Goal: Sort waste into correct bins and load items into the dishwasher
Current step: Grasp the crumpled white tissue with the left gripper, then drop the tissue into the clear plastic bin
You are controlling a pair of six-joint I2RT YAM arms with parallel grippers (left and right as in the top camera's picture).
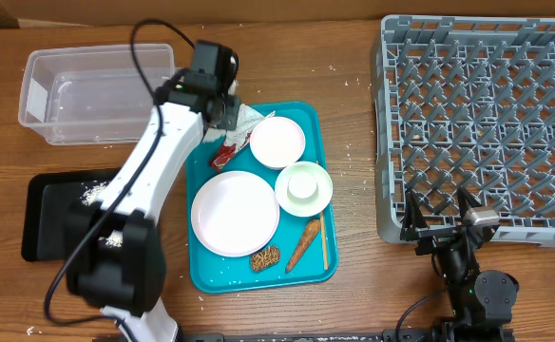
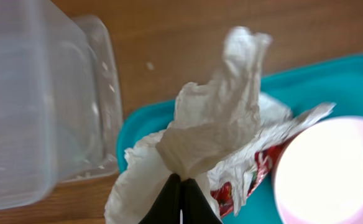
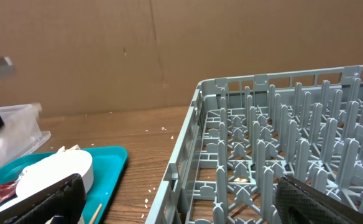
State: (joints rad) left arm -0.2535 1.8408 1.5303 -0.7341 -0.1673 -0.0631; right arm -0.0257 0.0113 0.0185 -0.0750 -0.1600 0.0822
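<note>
Left gripper [image 2: 181, 186] clamps napkin [image 2: 219, 118] at tray [image 2: 330, 78] corner; right gripper [image 1: 439, 207] open right of tray. Dishes [image 1: 235, 214], scraps [image 1: 303, 243] on tray; rack [image 1: 487, 114] bare: task barely begun.

Crumpled white napkin [image 2: 212, 124] upright over red-and-white wrapper [image 2: 226, 194], clear tub [image 2: 38, 106] just beside, grey dish rack [image 1: 384, 123] well apart

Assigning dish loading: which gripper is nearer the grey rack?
Right. The right gripper is at the front edge of the large grey plastic dish rack; the left gripper is across the teal tray, shut on a crumpled white napkin.
</note>
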